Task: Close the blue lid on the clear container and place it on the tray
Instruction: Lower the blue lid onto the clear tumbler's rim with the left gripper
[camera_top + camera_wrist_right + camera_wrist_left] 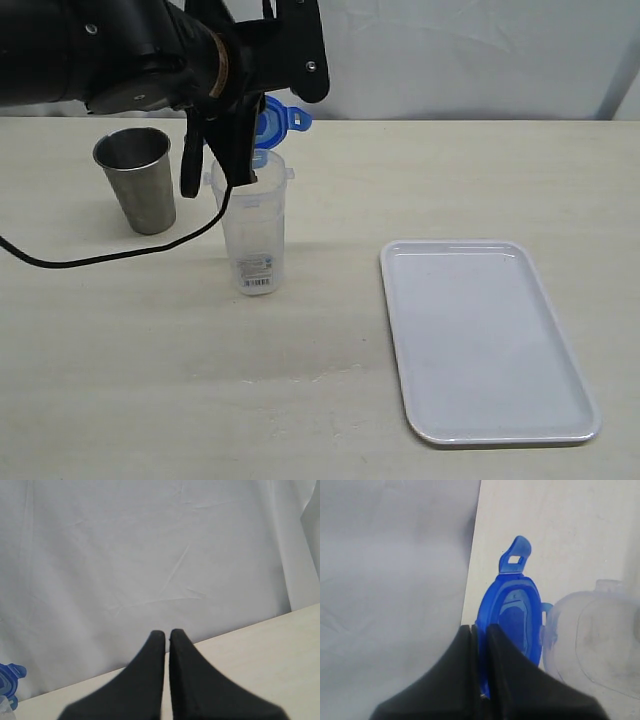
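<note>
Left gripper clamps the blue lid, standing open at the clear container; closing and carrying it to the near-right tray remain

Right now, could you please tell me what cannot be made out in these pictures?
Exterior view: the left gripper hides whether the blue lid touches the clear container at its rim.
Left wrist view: the frame edge cuts off the container; the fingers cover the lid's near edge.
Exterior view: the barcode label has print too small to read.
</note>
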`<state>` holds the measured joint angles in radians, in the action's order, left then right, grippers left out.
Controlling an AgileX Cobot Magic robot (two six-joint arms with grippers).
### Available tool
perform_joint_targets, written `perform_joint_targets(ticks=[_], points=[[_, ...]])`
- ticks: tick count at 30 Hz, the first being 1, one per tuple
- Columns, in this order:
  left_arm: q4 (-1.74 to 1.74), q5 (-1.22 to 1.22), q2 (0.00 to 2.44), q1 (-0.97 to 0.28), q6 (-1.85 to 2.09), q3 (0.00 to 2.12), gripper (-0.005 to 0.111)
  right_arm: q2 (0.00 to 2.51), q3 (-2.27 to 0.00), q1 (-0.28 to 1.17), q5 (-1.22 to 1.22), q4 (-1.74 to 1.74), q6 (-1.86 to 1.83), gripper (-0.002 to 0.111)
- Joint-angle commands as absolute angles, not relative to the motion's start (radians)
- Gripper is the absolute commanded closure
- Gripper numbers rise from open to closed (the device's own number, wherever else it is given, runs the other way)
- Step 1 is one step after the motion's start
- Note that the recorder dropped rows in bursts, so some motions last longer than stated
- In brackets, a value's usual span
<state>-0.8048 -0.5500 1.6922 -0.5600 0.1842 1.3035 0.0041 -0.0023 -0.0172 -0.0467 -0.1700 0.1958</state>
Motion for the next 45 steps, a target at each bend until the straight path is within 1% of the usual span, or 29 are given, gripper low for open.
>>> perform_joint_targets(ticks=[1, 16, 24, 45], points=[[-0.803, -0.545, 1.682, -0.565, 0.185, 1.300, 0.107, 0.000, 0.000, -0.020, -0.047, -0.168, 0.186, 0.104], [-0.797, -0.560, 1.652, -0.565, 0.185, 1.300, 0.107, 0.000, 0.000, -0.020, -0.047, -0.168, 0.186, 0.104], [-0.799, -0.595, 1.652, -0.607, 0.198, 1.300, 0.107, 0.000, 0.000, -0.020, -0.047, -0.168, 0.186, 0.104], [-0.788, -0.625, 1.652, -0.606, 0.203, 1.300, 0.107, 0.000, 0.000, -0.020, -0.048, -0.168, 0.181, 0.104]])
